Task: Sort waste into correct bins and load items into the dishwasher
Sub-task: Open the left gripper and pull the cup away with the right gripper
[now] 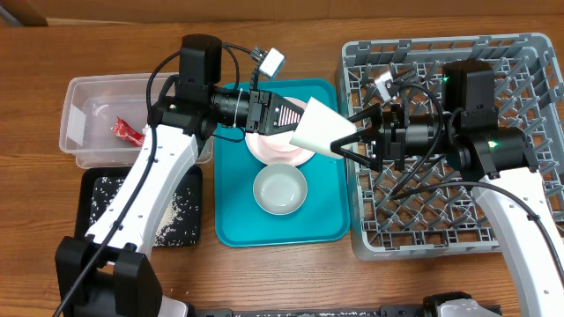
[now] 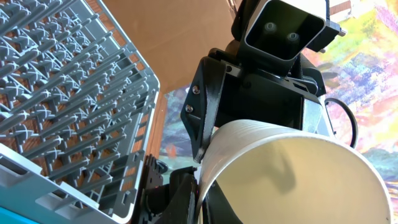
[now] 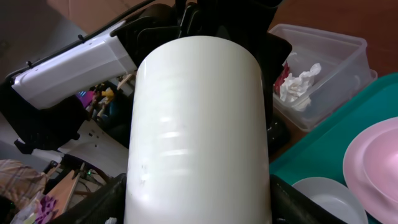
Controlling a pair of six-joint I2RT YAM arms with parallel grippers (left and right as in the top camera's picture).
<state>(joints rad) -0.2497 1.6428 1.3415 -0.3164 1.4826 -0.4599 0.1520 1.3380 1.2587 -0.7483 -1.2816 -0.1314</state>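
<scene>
While white cup [image 3: 198, 112] fills right wrist view, right claw [image 1: 345, 135] contact unclear

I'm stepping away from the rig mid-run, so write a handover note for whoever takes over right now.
Left pincer: shut on the white cup at its rim, held in the air between teal tray and dish rack.
Right pincer: fingers straddle the cup's base; grip unclear.
Done: red wrapper and tissue in clear tub; rice in black tray.
Left: hand over and rack the cup; then pink plate and white bowl, both on the teal tray.
</scene>
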